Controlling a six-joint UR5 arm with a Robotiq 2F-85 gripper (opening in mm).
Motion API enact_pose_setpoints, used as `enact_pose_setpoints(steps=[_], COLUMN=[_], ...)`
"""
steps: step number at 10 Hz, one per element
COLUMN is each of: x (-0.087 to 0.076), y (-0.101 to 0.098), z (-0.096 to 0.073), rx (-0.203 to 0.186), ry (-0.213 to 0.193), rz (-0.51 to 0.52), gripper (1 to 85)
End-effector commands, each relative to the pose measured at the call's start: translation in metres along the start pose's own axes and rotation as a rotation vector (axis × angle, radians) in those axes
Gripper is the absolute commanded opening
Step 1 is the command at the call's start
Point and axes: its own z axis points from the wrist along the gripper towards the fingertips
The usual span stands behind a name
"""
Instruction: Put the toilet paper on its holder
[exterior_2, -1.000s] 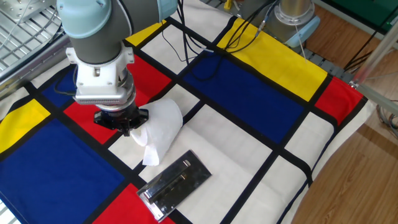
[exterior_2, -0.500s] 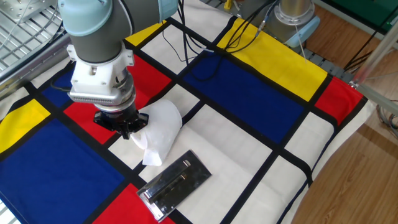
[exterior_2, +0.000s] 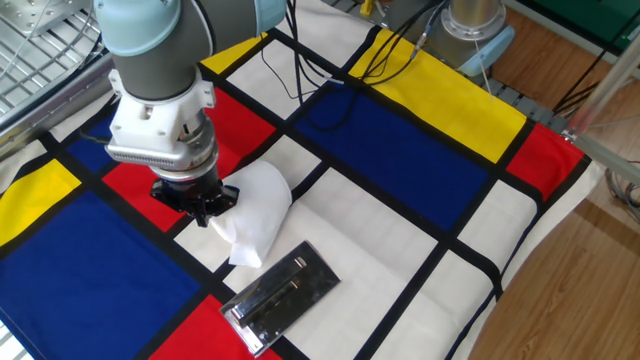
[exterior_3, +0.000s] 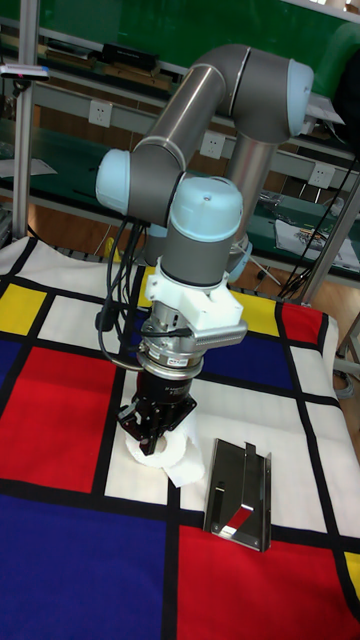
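White roll at gripper, chrome holder waiting beside it.
Gripper (exterior_2: 205, 208) points down at the left end of the roll (exterior_2: 258, 207), low over the cloth (exterior_2: 400, 150), likely placed to take the roll by that end; whether the jaws are apart or pinched on paper cannot be told. Roll lies on its side on a white square, extending right from the jaws, loose sheet trailing toward the holder (exterior_2: 281, 295). Holder lies flat, just right of and nearer than the roll, not touching it, bar unoccupied.

Only the toilet paper (exterior_2: 255, 208) (just beside) crowds the holder (exterior_2: 283, 296).
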Motion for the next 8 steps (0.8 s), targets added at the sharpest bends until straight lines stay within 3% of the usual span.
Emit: enact_pose_setpoints(steps=[1,3,5,7,8], x=[0.000,-0.003,-0.009,-0.011,-0.008], y=[0.001,0.000,-0.017,-0.023,-0.031], z=[-0.001,-0.003,-0.016,-0.024,-0.026], rx=[-0.008,-0.020,-0.022,-0.047,-0.034], ry=[-0.003,0.004,0.021,0.011,0.021], rz=[0.011,0.011,-0.020,-0.028,-0.041], gripper=[1.0,1.0,1.0,1.0,1.0])
